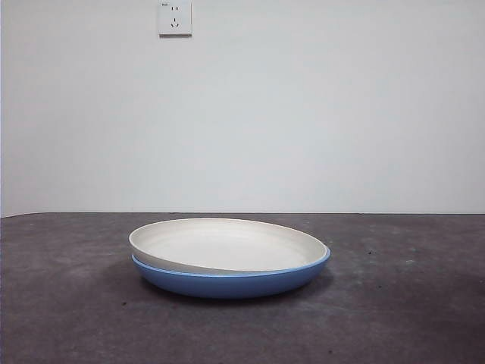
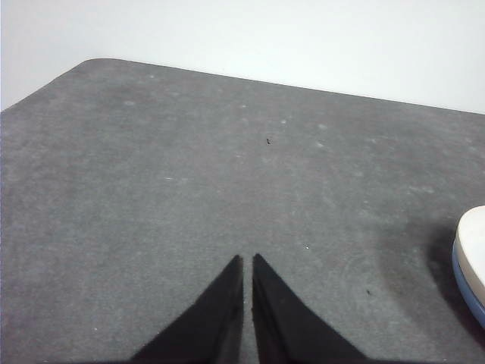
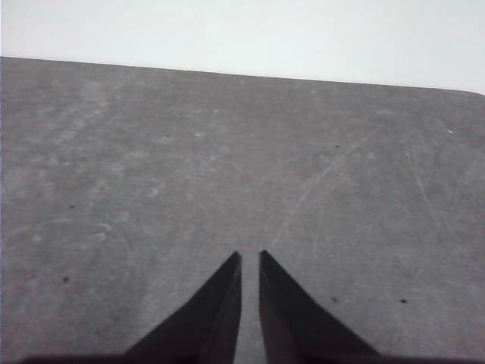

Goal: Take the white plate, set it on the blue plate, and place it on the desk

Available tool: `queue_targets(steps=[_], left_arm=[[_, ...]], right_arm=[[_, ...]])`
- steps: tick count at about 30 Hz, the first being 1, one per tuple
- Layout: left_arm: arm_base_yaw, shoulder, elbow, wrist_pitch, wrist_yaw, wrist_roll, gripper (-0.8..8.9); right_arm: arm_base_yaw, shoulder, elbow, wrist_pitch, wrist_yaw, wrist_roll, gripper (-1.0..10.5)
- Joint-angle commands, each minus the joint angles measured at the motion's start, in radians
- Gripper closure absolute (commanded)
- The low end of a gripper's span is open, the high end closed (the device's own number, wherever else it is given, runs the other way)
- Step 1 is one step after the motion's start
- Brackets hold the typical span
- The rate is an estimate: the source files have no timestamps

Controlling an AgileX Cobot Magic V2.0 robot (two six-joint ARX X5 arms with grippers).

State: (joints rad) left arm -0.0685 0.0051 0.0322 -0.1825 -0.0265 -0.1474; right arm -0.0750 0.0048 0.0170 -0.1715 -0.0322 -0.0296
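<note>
A wide shallow matte off-white round plate [image 1: 227, 244] is seen nested in a wide shallow glossy mid-blue round plate [image 1: 227, 281], tilted: its rim is raised clear on the front view's left and sunk to the blue rim on that view's right. The stack sits near the middle of the broad dark grey mottled desk [image 1: 68, 318], below a white wall socket [image 1: 175, 17]. The left gripper [image 2: 247, 262] is held over bare desk with its jaws drawn together to a thin slit, nothing between them; an edge of both plates shows at that view's margin, well apart from the tips. The right gripper [image 3: 249, 258] is likewise nearly closed and empty over bare desk, no plate in its view. The white plate is judged stiff, probably ceramic, moderately heavy, breakable if dropped, with a matte surface giving fair friction. The best hold is judged to be the raised rim, pinched top and underside where the tilt leaves a gap. The glossy blue plate beneath may slide if nudged.
</note>
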Motion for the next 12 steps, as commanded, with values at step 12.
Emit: queue_targets(steps=[12], left_arm=[[0.0,-0.002,-0.021,-0.004,-0.001,0.003,7.93]], right_arm=[[0.0,-0.001,-0.006,0.019,0.007,-0.005,9.1]])
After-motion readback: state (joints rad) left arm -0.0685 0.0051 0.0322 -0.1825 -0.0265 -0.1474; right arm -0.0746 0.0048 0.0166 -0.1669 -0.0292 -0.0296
